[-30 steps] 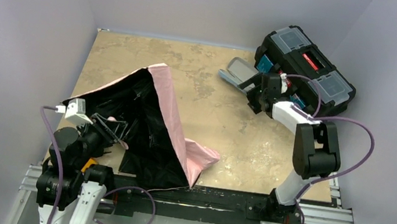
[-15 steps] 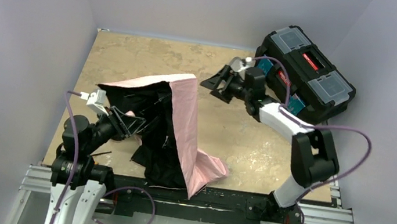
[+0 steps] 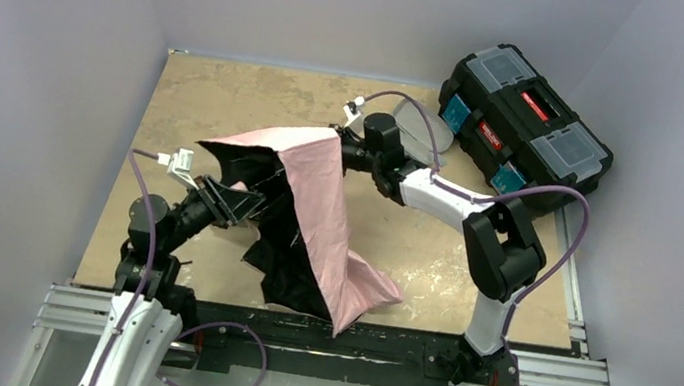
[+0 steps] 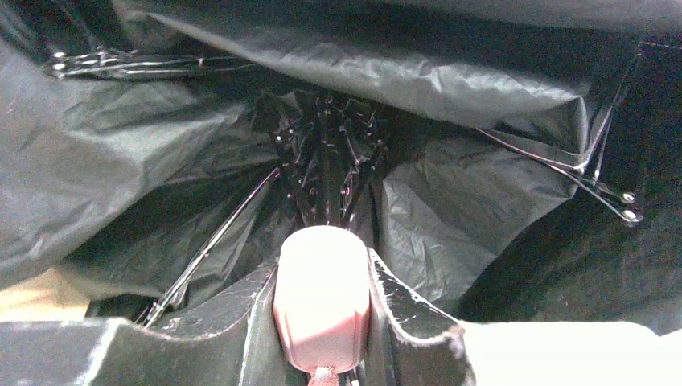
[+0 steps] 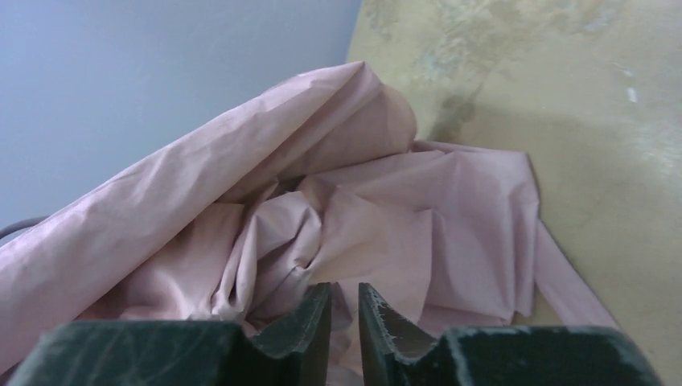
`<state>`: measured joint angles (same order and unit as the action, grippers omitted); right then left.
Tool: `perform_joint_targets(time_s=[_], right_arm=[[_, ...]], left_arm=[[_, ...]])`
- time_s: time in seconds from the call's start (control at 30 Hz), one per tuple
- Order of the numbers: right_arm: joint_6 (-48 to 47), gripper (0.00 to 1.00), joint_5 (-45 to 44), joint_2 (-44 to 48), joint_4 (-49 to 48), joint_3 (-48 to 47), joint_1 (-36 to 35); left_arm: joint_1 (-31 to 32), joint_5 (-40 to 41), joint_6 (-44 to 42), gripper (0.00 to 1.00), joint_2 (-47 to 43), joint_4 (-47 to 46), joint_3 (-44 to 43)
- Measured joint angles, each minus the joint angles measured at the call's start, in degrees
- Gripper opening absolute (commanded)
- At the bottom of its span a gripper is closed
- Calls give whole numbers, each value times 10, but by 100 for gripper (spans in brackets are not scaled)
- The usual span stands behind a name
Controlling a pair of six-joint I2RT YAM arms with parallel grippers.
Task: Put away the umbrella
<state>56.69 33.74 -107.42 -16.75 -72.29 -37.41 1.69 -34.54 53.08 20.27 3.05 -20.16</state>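
Observation:
The umbrella [image 3: 322, 200] stands half open on the table, pale pink outside and black inside. Its lower edge trails toward the table's front edge. My left gripper [image 3: 234, 200] reaches under the canopy from the left. In the left wrist view it [image 4: 323, 261] is shut on the small pink handle [image 4: 322, 293], with the black ribs and lining ahead. My right gripper [image 3: 342, 148] is at the canopy's upper far corner. Seen from the right wrist, its jaws [image 5: 344, 291] stand nearly together with a fold of pink fabric [image 5: 362, 209] pinched between them.
A black toolbox [image 3: 525, 118] with clear lid compartments sits at the back right corner. A grey oval case [image 3: 420, 123] lies open just left of it, behind my right wrist. Bare tan table [image 3: 230, 97] spreads at the back left. Grey walls enclose three sides.
My right arm swung left from the grey case to the canopy's top corner and closed its jaws on the fabric. My left arm carried the handle rightward, shifting the canopy.

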Motion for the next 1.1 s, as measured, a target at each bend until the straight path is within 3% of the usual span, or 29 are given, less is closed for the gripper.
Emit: perform_joint_targets(time_s=[0.27, 0.5, 0.63, 0.7, 0.77, 0.87, 0.93, 1.1], right_arm=[[3, 6, 3, -3, 30, -69, -20], [-24, 4, 2, -31, 105, -172, -4], [-62, 7, -10, -40, 145, -198, 3], [-88, 11, -23, -40, 166, -197, 6], [-113, 27, -38, -40, 188, -190, 9], [-143, 52, -41, -40, 210, -165, 14], [-160, 63, -43, -40, 226, -143, 20], [-209, 88, -72, -39, 295, -125, 62]], left_arm=[[8, 9, 38, 0, 58, -137, 22], [87, 98, 43, 1, 146, -247, 18], [133, 128, 35, 26, 193, -269, 16], [146, 130, 27, 34, 218, -270, 16], [155, 129, 18, 45, 249, -269, 19], [161, 132, 9, 71, 280, -245, 44], [161, 138, 1, 90, 273, -197, 72], [161, 160, -25, 99, 152, -6, 87]])
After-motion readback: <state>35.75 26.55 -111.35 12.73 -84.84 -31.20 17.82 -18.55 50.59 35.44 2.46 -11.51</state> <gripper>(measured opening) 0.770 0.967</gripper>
